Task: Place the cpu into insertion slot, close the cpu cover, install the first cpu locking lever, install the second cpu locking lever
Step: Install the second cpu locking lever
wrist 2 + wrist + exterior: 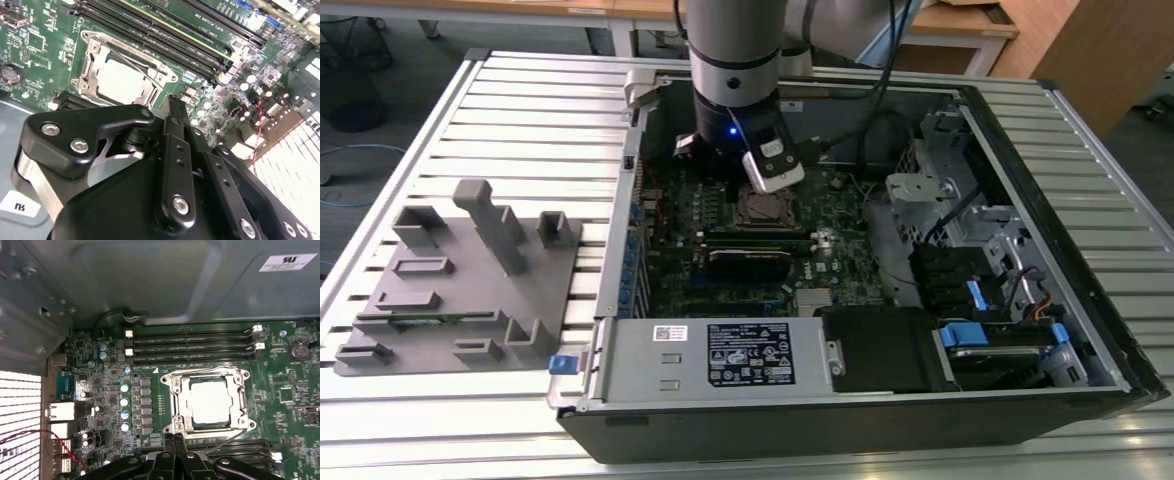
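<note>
We see the cpu (210, 401) lying flat in its slot under the closed cpu cover (176, 405), with a thin wire lever (227, 440) along the socket edge. Our end effector (175, 440) hangs just beside that edge, its fingers pressed together and holding nothing.

Table (480, 90): slatted metal surface beneath my workspace, pale and evenly lit.
Desks (560, 10): wooden-topped, beyond my table's far edge.
Panel (1107, 50): brown wood, at the exterior view's right.
Floor (400, 60): grey.
</note>
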